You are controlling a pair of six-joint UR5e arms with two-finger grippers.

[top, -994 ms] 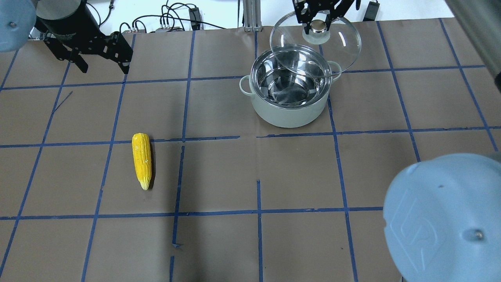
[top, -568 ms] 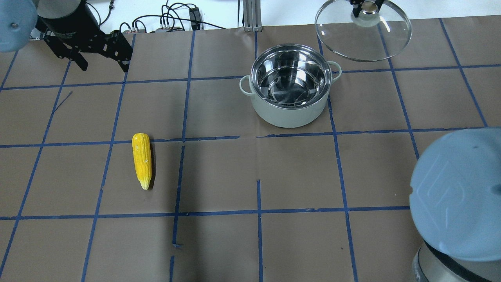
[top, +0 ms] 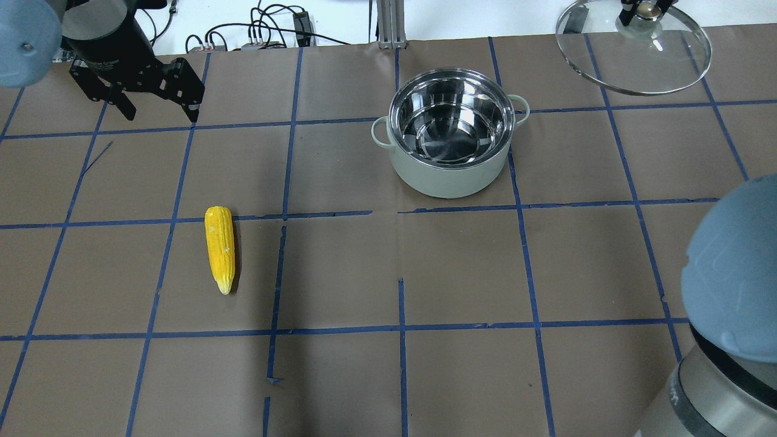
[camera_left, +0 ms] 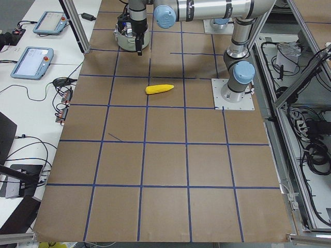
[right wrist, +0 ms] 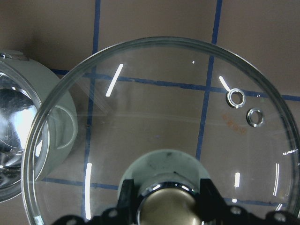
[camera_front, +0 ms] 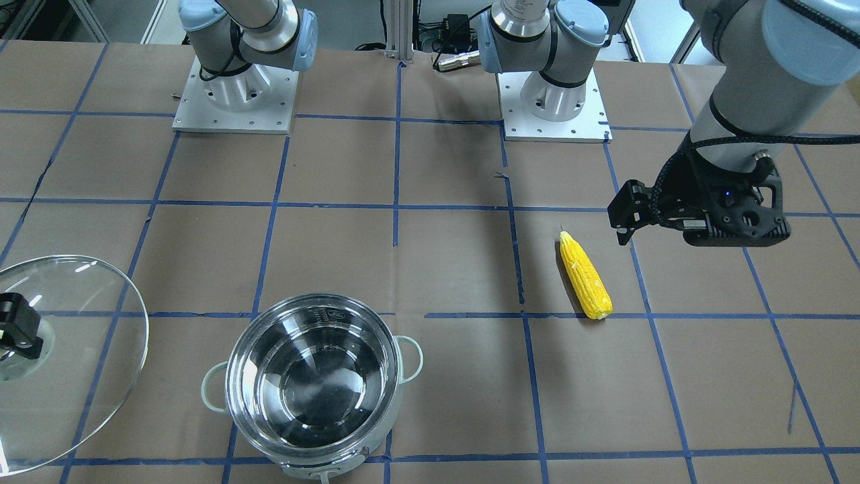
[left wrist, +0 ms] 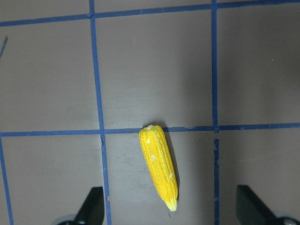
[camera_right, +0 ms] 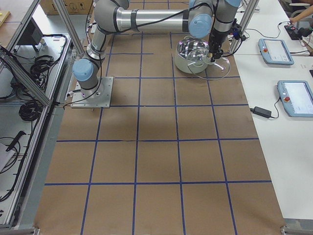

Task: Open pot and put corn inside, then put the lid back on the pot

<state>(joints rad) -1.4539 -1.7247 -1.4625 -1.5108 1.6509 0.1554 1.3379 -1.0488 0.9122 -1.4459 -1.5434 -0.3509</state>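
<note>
The pot (top: 449,130) stands open and empty at the table's far middle; it also shows in the front view (camera_front: 312,380). The corn (top: 220,247) lies flat on the brown table, well to the pot's left, pointed end toward the robot. My right gripper (top: 646,11) is shut on the knob of the glass lid (top: 631,67) and holds it in the air, to the right of the pot. The right wrist view shows the lid (right wrist: 164,126) beside the pot's rim (right wrist: 18,140). My left gripper (top: 161,111) is open and empty, above the table beyond the corn (left wrist: 159,166).
Cables (top: 267,30) and an aluminium post (top: 388,24) sit at the table's far edge. The two arm bases (camera_front: 235,94) (camera_front: 554,101) stand on the robot's side. My right arm's elbow (top: 734,273) fills the overhead view's near right corner.
My right gripper has carried the lid from above the pot's far rim off to the right, leaving the pot fully uncovered. The left gripper, the corn and the pot have stayed put.
</note>
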